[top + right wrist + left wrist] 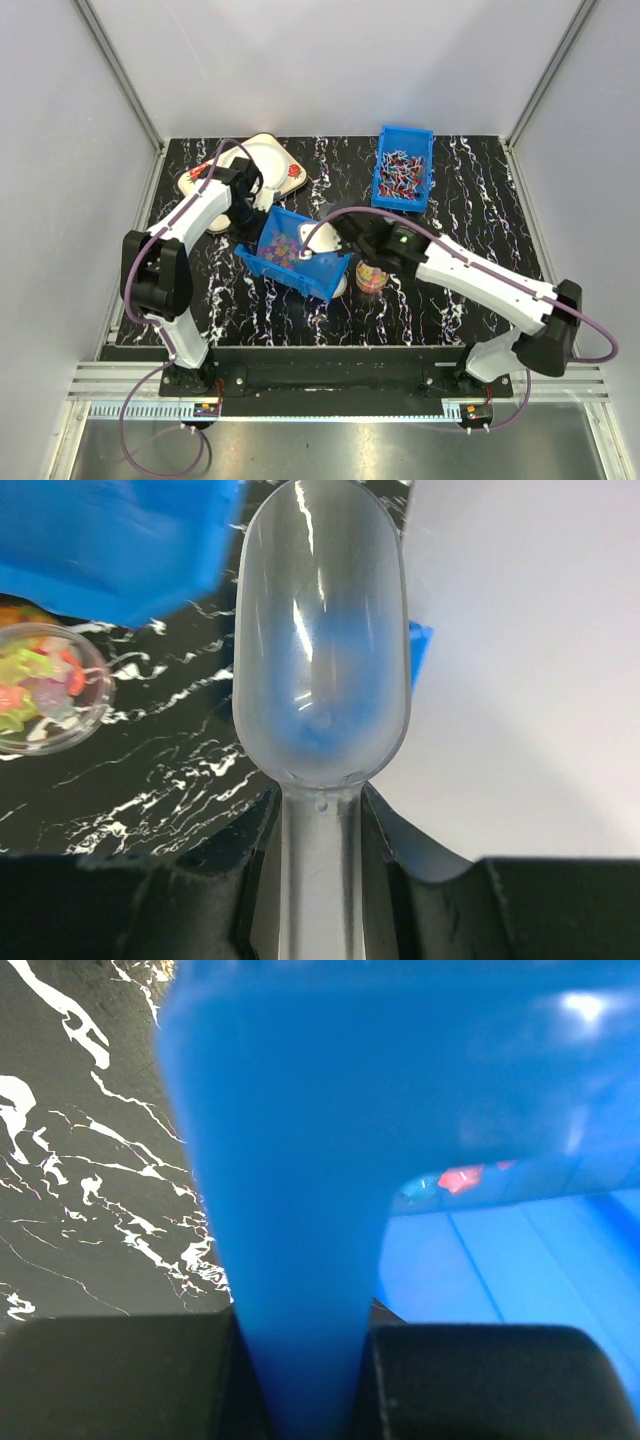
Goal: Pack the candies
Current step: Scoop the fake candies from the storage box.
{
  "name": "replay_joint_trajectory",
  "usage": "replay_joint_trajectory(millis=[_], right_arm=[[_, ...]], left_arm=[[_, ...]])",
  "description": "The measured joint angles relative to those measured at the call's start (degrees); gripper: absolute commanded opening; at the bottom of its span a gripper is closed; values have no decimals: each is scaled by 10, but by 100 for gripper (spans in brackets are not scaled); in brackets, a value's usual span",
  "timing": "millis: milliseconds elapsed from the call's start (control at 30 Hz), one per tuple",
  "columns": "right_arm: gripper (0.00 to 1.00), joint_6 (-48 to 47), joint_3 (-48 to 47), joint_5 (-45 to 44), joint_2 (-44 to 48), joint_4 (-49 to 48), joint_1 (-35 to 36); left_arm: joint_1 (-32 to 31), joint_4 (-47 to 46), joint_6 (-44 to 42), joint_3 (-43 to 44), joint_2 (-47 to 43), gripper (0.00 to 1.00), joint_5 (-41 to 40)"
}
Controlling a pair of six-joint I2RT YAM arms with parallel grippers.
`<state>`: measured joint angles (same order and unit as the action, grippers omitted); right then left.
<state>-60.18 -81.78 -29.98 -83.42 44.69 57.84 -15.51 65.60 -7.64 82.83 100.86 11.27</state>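
Candies (280, 246), tiny multicoloured sweets, sit in blue plastic bin (322, 277) and small clear cup (100, 685). My left hand (305, 1360) clamps bin wall; right hand (320, 880) grips empty translucent scoop (320, 650). Advise shallow scoops, centred pours.

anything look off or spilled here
The blue bin holding the candies sits askew, turned at an angle and seemingly tipped, with the left gripper clamped on its wall. No candies show loose on the table. The scoop in the right gripper is empty.

Bright even light; blurred bin (300, 1160) and candies (38, 685), scoop (320, 640) glare.
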Motion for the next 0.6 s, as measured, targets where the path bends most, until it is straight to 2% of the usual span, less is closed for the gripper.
replay_joint_trajectory(millis=[167,333,467,600], right_arm=[[0,-3,9,-10,47,-27,-38],[0,-7,78,-23,76,-44,-54],[0,-4,128,-20,76,-19,-56],[0,10,136,-12,76,23,-57]], left_arm=[[0,0,0,0,0,0,0],[0,-1,0,0,0,0,0],[0,-2,0,0,0,0,0],[0,-2,0,0,0,0,0]])
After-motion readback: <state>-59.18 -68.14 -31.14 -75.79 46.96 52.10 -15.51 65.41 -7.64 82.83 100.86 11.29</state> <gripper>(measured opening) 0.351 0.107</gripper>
